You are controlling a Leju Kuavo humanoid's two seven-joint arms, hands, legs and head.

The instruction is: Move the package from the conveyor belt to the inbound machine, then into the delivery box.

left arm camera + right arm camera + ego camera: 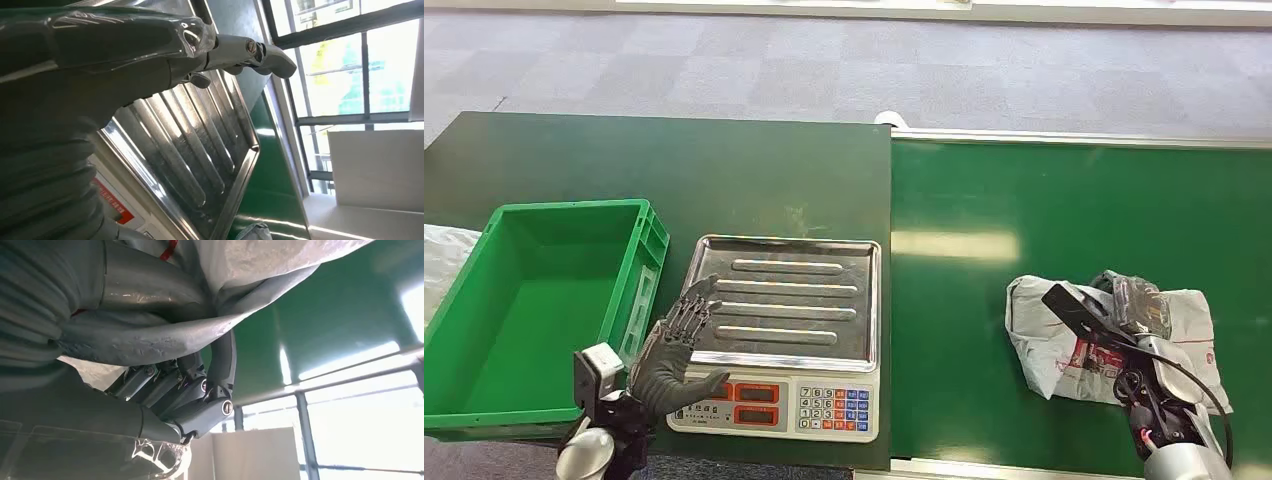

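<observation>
While the grey plastic package [1114, 345] is lying crumpled on the green conveyor belt [1024, 300], close to the belt's near edge and toward its right end, the right robot hand [1139, 310] is resting on top of it; in the right wrist view its dark fingers [200, 390] are curling around a fold of the wrapping [240, 295] and gripping it. Red printing is showing on the package's near side. Beside the belt's left edge, the inbound machine [786, 335], a weighing scale with a ribbed steel tray and a keypad panel, is sitting at the near edge of the dark green table [674, 170]. The left robot hand [674, 350] is hovering at the scale's near-left corner, fingers spread apart and holding nothing. Just left of the scale, the green delivery box [639, 290] is standing at the table's near-left corner. Grey carpet tiles [844, 70] are stretching beyond the table's far edge.
</observation>
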